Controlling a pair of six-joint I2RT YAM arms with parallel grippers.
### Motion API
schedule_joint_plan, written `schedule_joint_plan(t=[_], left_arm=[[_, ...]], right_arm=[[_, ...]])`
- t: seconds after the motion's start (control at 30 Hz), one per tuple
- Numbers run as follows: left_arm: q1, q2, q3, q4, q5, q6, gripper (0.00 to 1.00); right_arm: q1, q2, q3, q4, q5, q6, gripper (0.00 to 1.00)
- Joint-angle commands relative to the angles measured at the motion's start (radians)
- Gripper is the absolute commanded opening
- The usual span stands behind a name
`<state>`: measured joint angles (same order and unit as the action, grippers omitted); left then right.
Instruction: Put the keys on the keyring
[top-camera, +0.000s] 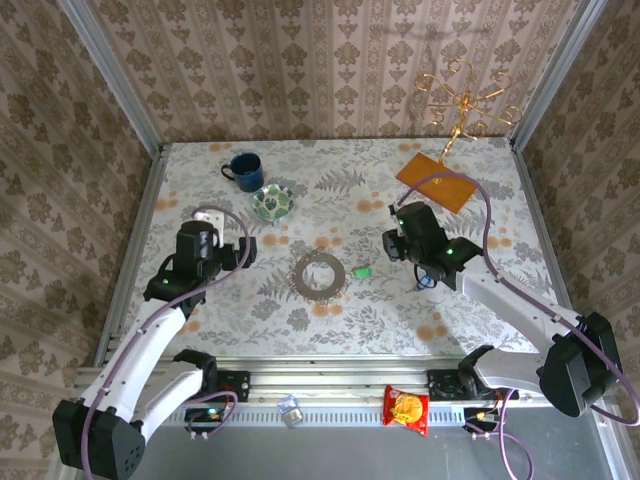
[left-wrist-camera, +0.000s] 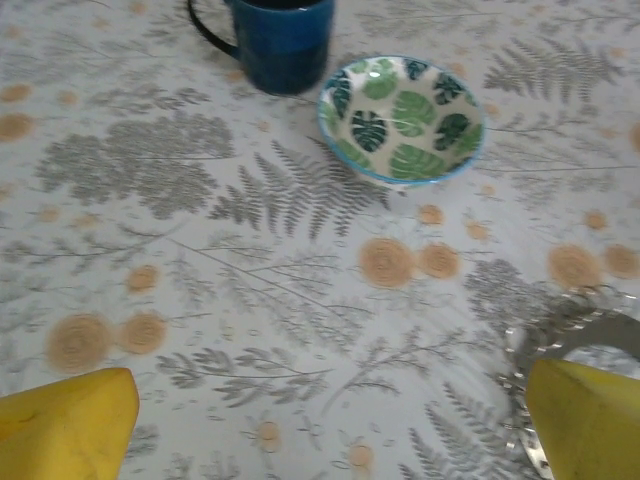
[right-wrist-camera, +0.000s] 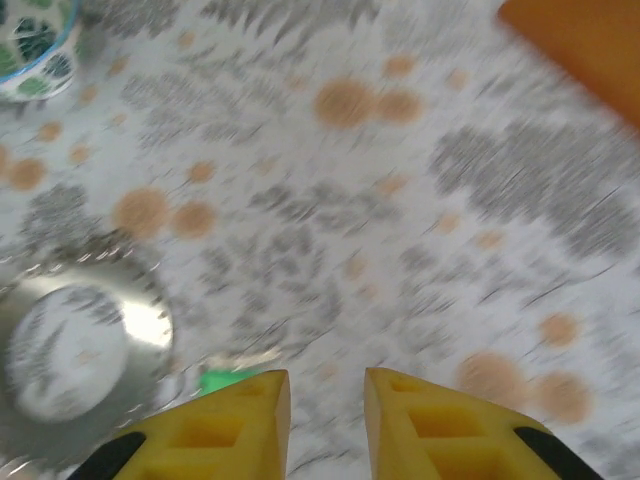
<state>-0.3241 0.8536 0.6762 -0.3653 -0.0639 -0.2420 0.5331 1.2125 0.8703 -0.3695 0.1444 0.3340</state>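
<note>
Keyring (top-camera: 300, 276) is being seen lying flat in the middle of the bench (top-camera: 400, 325) – a thin grey-brown band with a wide open centre, glinting silvery in the left wrist view. The green-tagged key (top-camera: 361, 270) is lying just beside it on the right arm's side, not on the ring. The left pincer (left-wrist-camera: 330, 420) is being held wide open just by the ring, nothing gripped. The right pincer (right-wrist-camera: 325, 400) is being held only narrowly apart – nothing between its fingers, the green-tagged key sitting close by one of them.
</note>
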Motion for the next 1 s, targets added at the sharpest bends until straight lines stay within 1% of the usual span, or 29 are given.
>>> schedule_joint_plan(t=[0.0, 0.07, 0.13, 0.27, 0.37, 0.4, 0.5, 0.73, 0.97], left_arm=[[-0.002, -0.01, -0.039, 0.045, 0.121, -0.094, 0.99], [-0.019, -0.007, -0.065, 0.072, 0.128, -0.121, 0.97], [-0.047, -0.005, -0.087, 0.087, 0.109, -0.14, 0.96], [-0.104, 0.003, -0.113, 0.096, 0.055, -0.212, 0.94], [-0.125, 0.018, -0.124, 0.091, 0.034, -0.256, 0.93], [-0.125, 0.02, -0.132, 0.097, 0.025, -0.267, 0.93], [-0.168, 0.016, -0.165, 0.122, 0.005, -0.292, 0.93], [-0.185, 0.012, -0.184, 0.132, -0.016, -0.293, 0.92], [-0.187, 0.007, -0.175, 0.117, -0.022, -0.28, 0.92]], right_arm=[[0.017, 0.01, -0.052, -0.024, -0.244, 0.252, 0.32], [0.065, 0.018, -0.069, -0.007, -0.278, 0.279, 0.34], [0.128, 0.04, -0.061, -0.013, -0.271, 0.291, 0.34], [0.225, 0.135, -0.008, -0.039, -0.29, 0.286, 0.32], [0.27, 0.228, 0.041, -0.057, -0.279, 0.296, 0.29], [0.278, 0.252, 0.047, -0.048, -0.286, 0.306, 0.29], [0.292, 0.307, 0.063, -0.015, -0.299, 0.337, 0.29], [0.305, 0.398, 0.098, 0.039, -0.284, 0.449, 0.29], [0.315, 0.481, 0.172, -0.032, -0.203, 0.453, 0.29]])
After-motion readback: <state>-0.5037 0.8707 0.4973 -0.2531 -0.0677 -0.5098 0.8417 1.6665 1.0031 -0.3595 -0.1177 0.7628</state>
